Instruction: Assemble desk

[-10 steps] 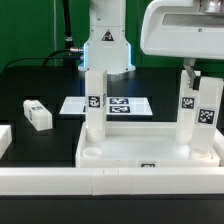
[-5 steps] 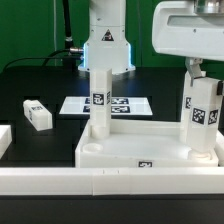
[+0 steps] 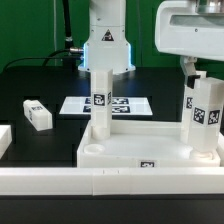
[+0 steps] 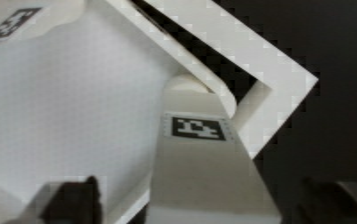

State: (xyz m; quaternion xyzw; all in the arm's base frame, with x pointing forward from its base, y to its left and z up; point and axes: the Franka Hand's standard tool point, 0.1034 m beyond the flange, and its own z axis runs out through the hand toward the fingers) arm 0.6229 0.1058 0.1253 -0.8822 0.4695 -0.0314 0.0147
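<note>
The desk's white tray-like tabletop (image 3: 140, 150) lies at the front with three square post legs standing in it. One leg (image 3: 98, 105) rises at its left corner. Another leg (image 3: 205, 115) rises at the exterior view's right and shows two tags. My gripper (image 3: 200, 72) hangs over the top of that right leg, with its jaws open on either side and a gap at each side. In the wrist view the same leg (image 4: 210, 160) runs between the dark fingers (image 4: 68, 200), above the tabletop (image 4: 59, 100).
A loose white leg (image 3: 37, 114) lies on the black table at the exterior view's left, and another white part (image 3: 3, 140) shows at the far left edge. The marker board (image 3: 125, 104) lies behind the tabletop. A long white rail (image 3: 110, 182) runs along the front. The arm's base (image 3: 105, 45) stands at the back.
The jaws have opened and let go of the right leg. Before that, the hand and the leg top stayed about in place.
</note>
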